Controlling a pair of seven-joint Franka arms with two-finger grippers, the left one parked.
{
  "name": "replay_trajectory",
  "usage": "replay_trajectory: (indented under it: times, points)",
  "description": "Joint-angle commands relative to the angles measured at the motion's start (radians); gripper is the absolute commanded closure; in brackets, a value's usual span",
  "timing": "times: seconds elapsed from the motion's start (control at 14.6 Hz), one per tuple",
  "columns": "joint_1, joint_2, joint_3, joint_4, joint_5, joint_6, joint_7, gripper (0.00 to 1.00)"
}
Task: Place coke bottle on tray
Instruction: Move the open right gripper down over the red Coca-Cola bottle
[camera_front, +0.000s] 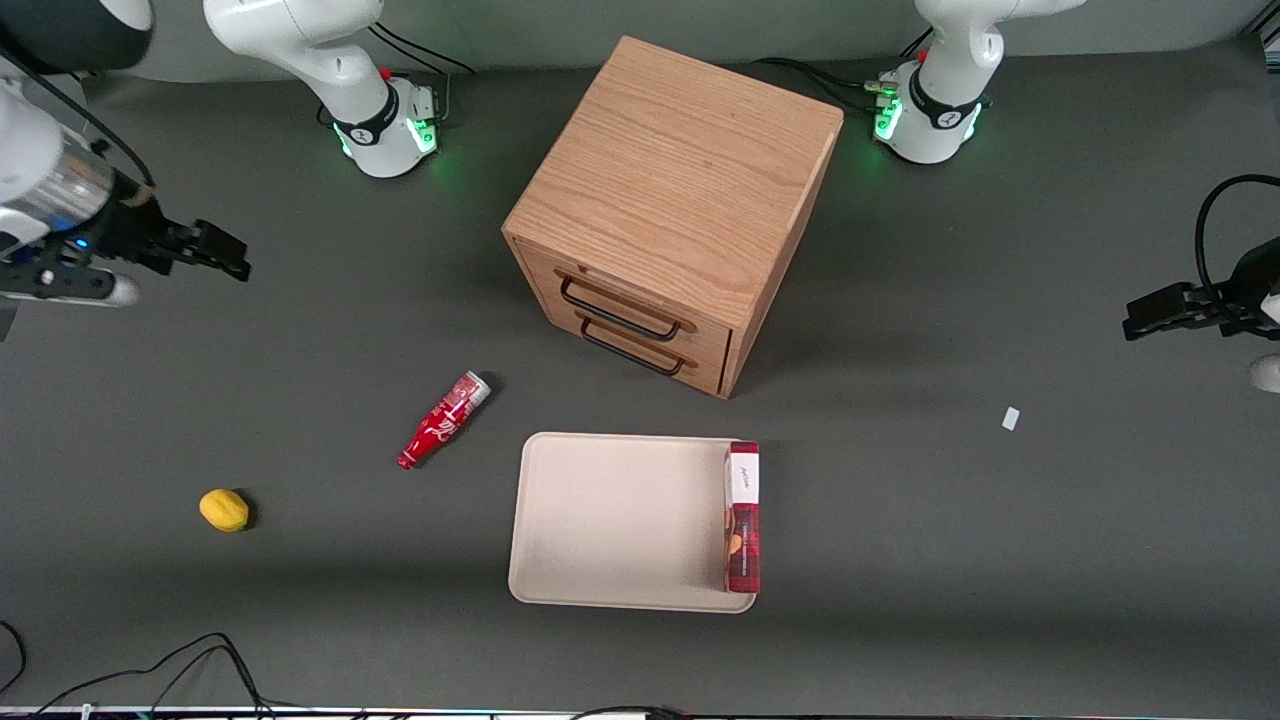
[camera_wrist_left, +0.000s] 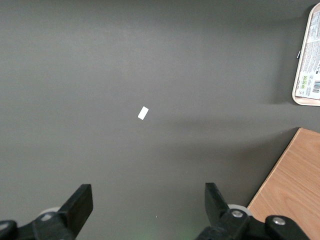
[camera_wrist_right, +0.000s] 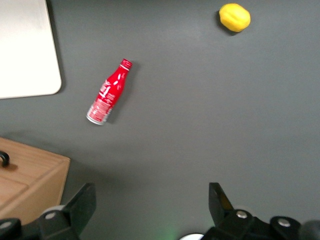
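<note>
- Coke bottle (camera_front: 444, 419) is lying on its side on the dark table (camera_front: 300, 620), off the tray (camera_front: 615, 520), just beside it toward the working arm's end, not touching it.
- Its neck points toward the front camera, silvery base toward the wooden drawer cabinet (camera_front: 675, 210).
- Gripper (camera_front: 205, 250) hangs up in the air with its fingers spread wide, holding nothing, well apart from the bottle.
- Red box (camera_front: 742, 515) with a white end sits along one tray edge.
- Lemon (camera_front: 224, 509) sits farther toward the working arm's end.
- Small white scrap (camera_front: 1010, 418) lies toward the parked arm's end.
</note>
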Motion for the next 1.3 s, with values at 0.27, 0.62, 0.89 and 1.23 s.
replay_trajectory:
  times: [0.27,0.62,0.89,1.23]
  points:
    - [0.001,0.193,0.073,-0.01,0.054,0.187,0.331,0.0]
    - [0.001,0.306,0.119,-0.125,0.053,0.454,0.502,0.0]
    - [0.001,0.402,0.124,-0.21,0.053,0.662,0.546,0.0]
    - [0.003,0.524,0.147,-0.23,0.053,0.822,0.603,0.0]
